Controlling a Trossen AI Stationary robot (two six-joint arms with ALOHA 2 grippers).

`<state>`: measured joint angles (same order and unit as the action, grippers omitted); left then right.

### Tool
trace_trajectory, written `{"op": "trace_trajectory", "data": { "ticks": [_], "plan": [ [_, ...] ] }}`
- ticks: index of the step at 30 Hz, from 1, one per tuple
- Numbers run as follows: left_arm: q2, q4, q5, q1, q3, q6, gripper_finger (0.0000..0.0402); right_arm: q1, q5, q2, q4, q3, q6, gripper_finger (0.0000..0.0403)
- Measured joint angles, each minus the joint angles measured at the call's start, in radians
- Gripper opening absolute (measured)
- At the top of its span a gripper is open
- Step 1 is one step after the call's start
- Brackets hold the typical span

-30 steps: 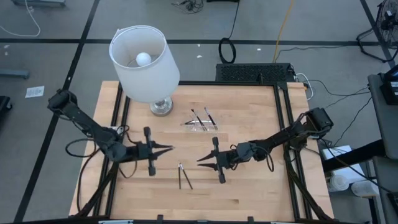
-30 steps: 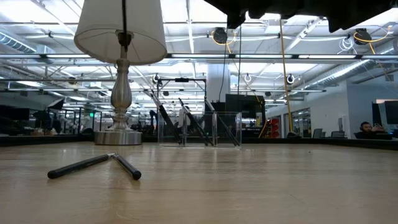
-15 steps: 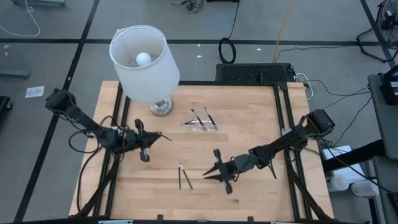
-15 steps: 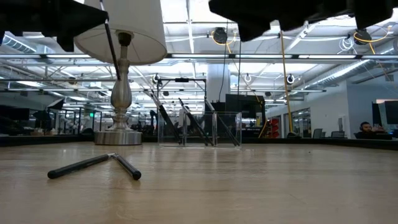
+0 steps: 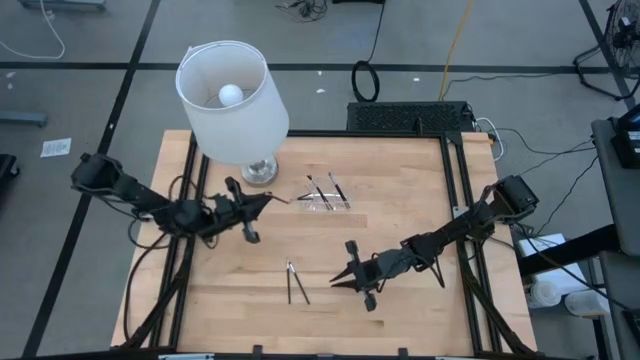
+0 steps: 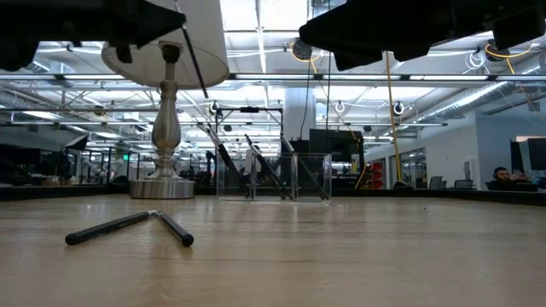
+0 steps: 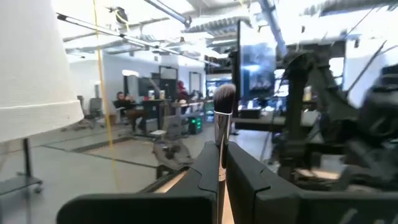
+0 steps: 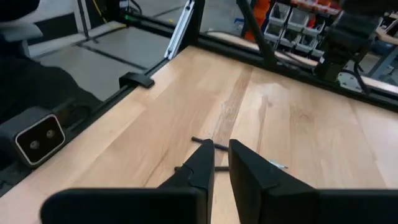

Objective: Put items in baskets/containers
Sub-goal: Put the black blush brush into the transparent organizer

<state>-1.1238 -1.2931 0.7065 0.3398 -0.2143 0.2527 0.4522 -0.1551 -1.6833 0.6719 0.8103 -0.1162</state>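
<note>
Brushes, thin dark sticks with pale tips, lie partly in the clear shallow tray [image 5: 322, 199] beside the lamp [image 5: 233, 100]; two more [image 5: 295, 283] wait on the wooden table [image 5: 400, 200]. Left gripper [image 5: 268, 201] pinches one brush [image 7: 222, 118], probably to drop it in the tray. Right gripper [image 5: 338, 283], fingers nearly together and empty, hovers near the loose pair.

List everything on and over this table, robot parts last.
Table: one, pale wood, black frame.
Lamp: one, white shade, silver base, far left part of the table.
Clear tray: one, transparent, mid-table beside the lamp base.
Brushes in tray: at least three, dark, leaning inside.
Loose brushes: two, dark, lying on the wood, ends touching, near side.
Held brush: one, dark handle, in the left tool.
Left tool: shut on the held brush, near the tray.
Right tool: above the loose brushes.
</note>
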Motion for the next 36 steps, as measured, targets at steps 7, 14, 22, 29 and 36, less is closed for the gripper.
{"op": "trace_trajectory", "data": {
  "ticks": [7, 14, 22, 29, 36],
  "plan": [
    [-0.175, -0.114, -0.122, -0.134, -0.069, -0.037, 0.0009, -0.006, -0.001, 0.000, 0.020, -0.010, 0.000, 0.0023],
    [-0.353, -0.256, -0.129, -0.226, -0.075, -0.091, 0.0009, -0.006, 0.000, 0.000, 0.020, -0.010, 0.000, 0.0021],
    [-0.497, -0.271, -0.156, -0.289, -0.119, -0.150, 0.0009, -0.006, 0.000, 0.000, 0.010, -0.010, 0.000, 0.0018],
    [-0.576, -0.274, -0.125, -0.294, -0.154, -0.180, 0.0009, -0.006, 0.000, 0.000, 0.008, -0.010, 0.000, 0.0018],
    [-0.593, -0.273, -0.059, -0.297, -0.153, -0.217, 0.0009, -0.006, 0.000, 0.000, 0.005, -0.010, 0.016, 0.0018]
  ]
}}
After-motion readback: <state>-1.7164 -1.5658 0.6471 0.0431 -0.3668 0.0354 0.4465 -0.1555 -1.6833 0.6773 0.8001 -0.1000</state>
